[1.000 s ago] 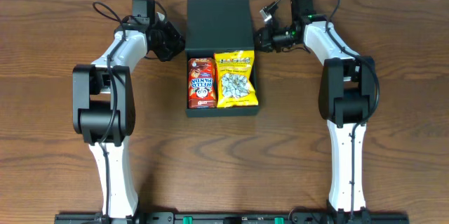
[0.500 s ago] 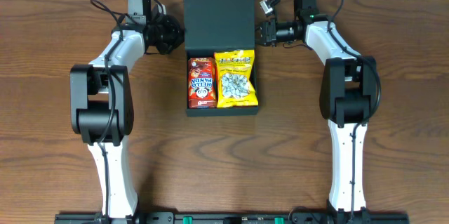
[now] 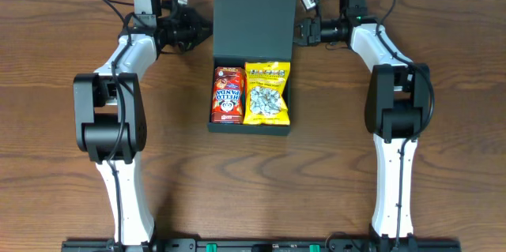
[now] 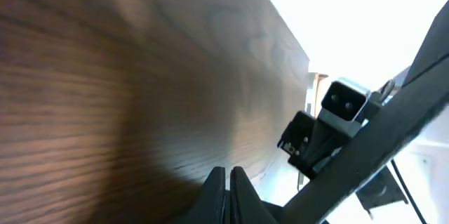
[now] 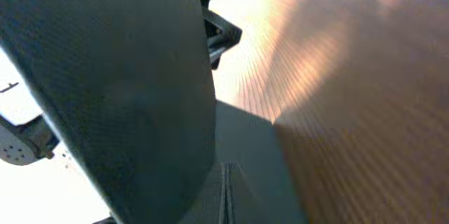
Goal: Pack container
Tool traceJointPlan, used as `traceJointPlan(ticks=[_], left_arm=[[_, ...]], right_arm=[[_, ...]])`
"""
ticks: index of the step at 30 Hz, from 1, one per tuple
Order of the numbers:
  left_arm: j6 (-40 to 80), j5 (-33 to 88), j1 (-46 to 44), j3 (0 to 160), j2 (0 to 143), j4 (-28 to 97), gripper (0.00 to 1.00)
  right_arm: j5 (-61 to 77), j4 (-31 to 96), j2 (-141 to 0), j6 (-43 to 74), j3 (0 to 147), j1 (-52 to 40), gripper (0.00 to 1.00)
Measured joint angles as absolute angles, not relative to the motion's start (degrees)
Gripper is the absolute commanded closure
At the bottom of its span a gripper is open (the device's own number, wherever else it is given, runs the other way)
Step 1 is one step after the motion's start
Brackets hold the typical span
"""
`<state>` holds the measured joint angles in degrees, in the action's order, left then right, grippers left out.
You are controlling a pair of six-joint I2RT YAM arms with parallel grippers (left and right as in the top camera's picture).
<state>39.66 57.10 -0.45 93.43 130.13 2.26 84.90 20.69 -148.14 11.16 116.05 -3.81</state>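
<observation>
Your left end effector (image 3: pixel 204 29) and right end effector (image 3: pixel 303 31) are both pinched closed and empty, flanking the raised lid of the container (image 3: pixel 255 23). It sits mid-desk (image 3: pixel 316 165), holding a red snack box (image 3: pixel 228 94) and a yellow packet (image 3: pixel 266 92).

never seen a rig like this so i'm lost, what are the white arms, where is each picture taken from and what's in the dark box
Those are two robot arms at a wooden table, each ending in a two-finger gripper. The wide picture comes from a camera fixed above the table. The two tilted ones come from cameras on the wrists, looking along each arm's own fingers. The dark container has its flap lid open. Inside lie a red Hello Panda packet and a yellow snack packet, side by side. The left gripper and right gripper are both shut, one at each side edge of the lid, holding nothing visible.
</observation>
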Motion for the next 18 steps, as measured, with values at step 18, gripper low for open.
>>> traceJointPlan(ticks=[18], left_arm=[[38.33,65.78,-0.36,98.30,130.06,-0.21,0.94]], right_arm=[[88.51,-50.54,-148.14,69.91,116.14,-3.81,0.99]])
